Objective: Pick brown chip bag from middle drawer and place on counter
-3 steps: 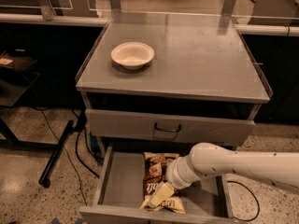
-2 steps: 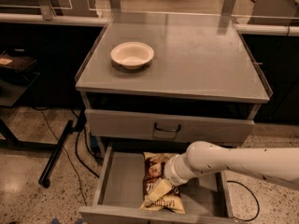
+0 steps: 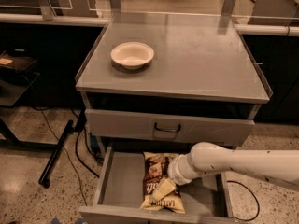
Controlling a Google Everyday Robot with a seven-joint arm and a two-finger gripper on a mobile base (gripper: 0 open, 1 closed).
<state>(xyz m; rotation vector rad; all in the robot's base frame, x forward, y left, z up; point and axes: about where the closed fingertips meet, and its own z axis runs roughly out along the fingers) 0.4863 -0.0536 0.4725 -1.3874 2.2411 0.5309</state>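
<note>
The broad flat grey metal counter (image 3: 196, 55) with thin raised side rims is seen filling the middle of the view. Below it, toward six o'clock, the wide shallow grey metal middle drawer (image 3: 122, 183) is shown standing open, under a shut grey drawer front (image 3: 121, 125) with a dark bar handle (image 3: 167, 128). A thick white robot arm (image 3: 243, 161) is seen entering from four o'clock and reaching over the open drawer. The crinkly dark-brown chip bag (image 3: 156, 169) with white lettering is found lying on the drawer floor near its middle, its length running from twelve to six o'clock. A round white bowl (image 3: 132, 55) is seen at ten o'clock on the counter. The pale gripper (image 3: 163, 189) is placed against the bag's six o'clock half; how its jaws stand cannot be told.
</note>
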